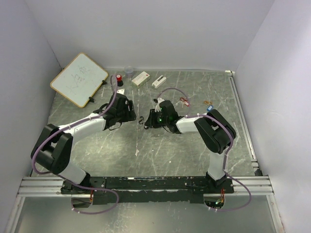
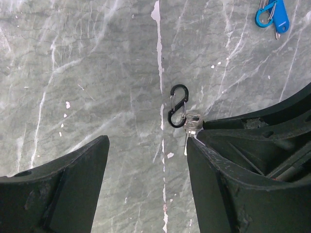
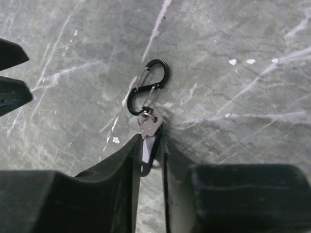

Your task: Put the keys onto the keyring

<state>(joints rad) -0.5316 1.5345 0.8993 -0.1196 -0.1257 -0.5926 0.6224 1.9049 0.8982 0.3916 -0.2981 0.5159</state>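
The keyring, a black S-shaped carabiner (image 3: 148,87) (image 2: 178,105) (image 1: 141,121), lies flat on the marbled table between the two arms. A silver key (image 3: 149,125) (image 2: 192,121) hangs on its lower loop. My right gripper (image 3: 151,141) (image 1: 148,119) is closing on this key's head, fingers close either side. My left gripper (image 2: 146,141) (image 1: 127,109) hovers open just left of the carabiner, holding nothing. A blue key (image 2: 278,15) (image 1: 210,108) on a blue ring and a red key (image 1: 184,101) lie loose farther right.
A small whiteboard (image 1: 79,79) leans at the back left. A red-capped black cylinder (image 1: 119,79), a clear cup (image 1: 129,71) and two white blocks (image 1: 140,77) (image 1: 159,81) line the back edge. White walls enclose the table.
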